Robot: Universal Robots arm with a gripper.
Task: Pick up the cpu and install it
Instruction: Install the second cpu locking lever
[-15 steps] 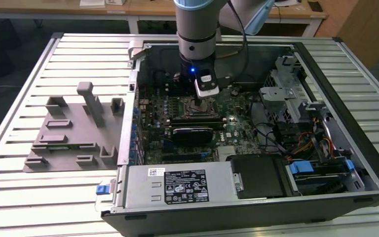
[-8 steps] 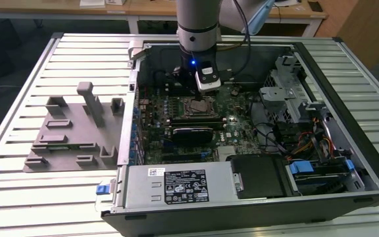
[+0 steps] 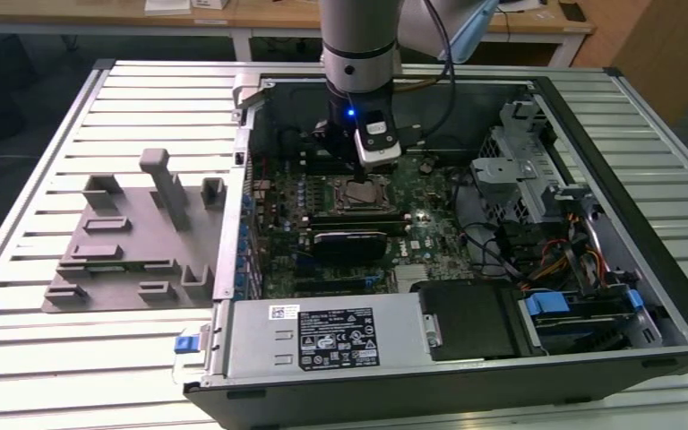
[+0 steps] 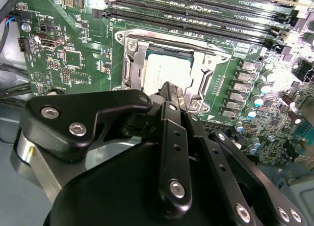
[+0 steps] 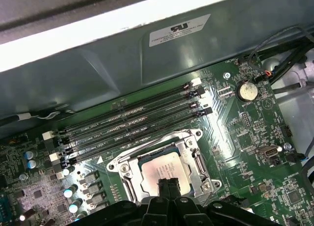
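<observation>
The cpu (image 5: pixel 158 168) is a small square chip with a pale silver top, lying flat inside the metal socket frame (image 5: pixel 195 148) on the green motherboard. In the second wrist view the cpu (image 4: pixel 158 69) shows beyond the black fingertips. My gripper (image 5: pixel 169 184) hangs directly over the chip's near edge with its two black fingers pressed together and nothing between them. In the exterior view my gripper (image 3: pixel 360 176) reaches down into the open computer case, right above the cpu (image 3: pixel 364 192). Whether the tips touch the chip is unclear.
Several long memory slots (image 5: pixel 132 123) run beside the socket, close to the case wall. A black module (image 3: pixel 347 242) lies on the near side of the socket in the exterior view. The power supply (image 3: pixel 320 336) and drive cage (image 3: pixel 523 170) crowd the case. A grey plastic fixture (image 3: pixel 129 242) stands on the slatted table on the exterior view's left.
</observation>
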